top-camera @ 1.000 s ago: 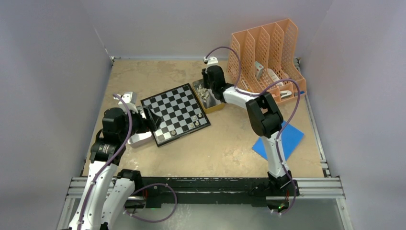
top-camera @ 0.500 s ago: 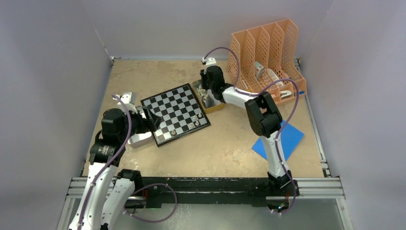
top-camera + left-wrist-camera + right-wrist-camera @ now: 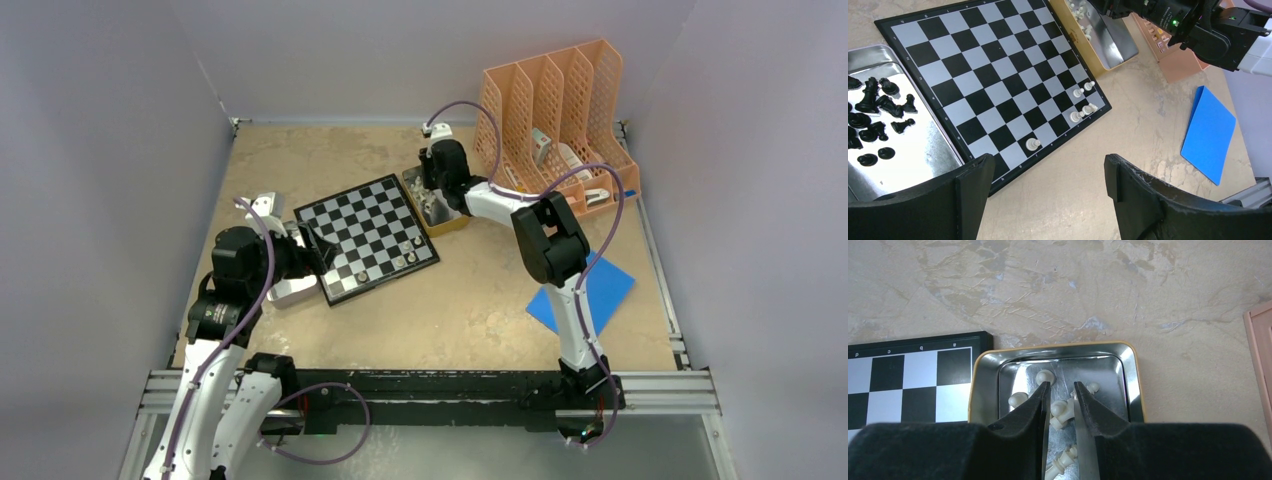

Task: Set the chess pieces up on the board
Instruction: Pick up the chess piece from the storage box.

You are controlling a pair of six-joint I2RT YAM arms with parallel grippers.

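The step in hand looks like picking a pale man out of the gold-rimmed tray [image 3: 979,371]. The right fingers [image 3: 1037,405] are down inside it, a narrow gap apart, and not clamped on anything that I can see.

To do this well, I'd say the fingers should close on one piece only. The pale pieces [image 3: 1058,412] lie jumbled and touching one another, so a neighbour could get nipped or dragged along. Closing slowly on the stem and lifting straight up should keep the rest from scattering over the rim.

In the right wrist view, one pale piece sits between the two fingertips, nearer the left one. Others lie just beside it at lower centre, and one rounded head shows just above the tips. The board [image 3: 908,385] is at the left edge of that frame, touching the tray or nearly so.

The left fingers [image 3: 973,192] are spread wide and hold nothing. They hover over the board's near edge at the bottom of the left wrist frame. The black pieces [image 3: 878,115] lie in a silver tray [image 3: 918,155] at left. A few pale ones [image 3: 1083,107] already stand on the board at centre right.
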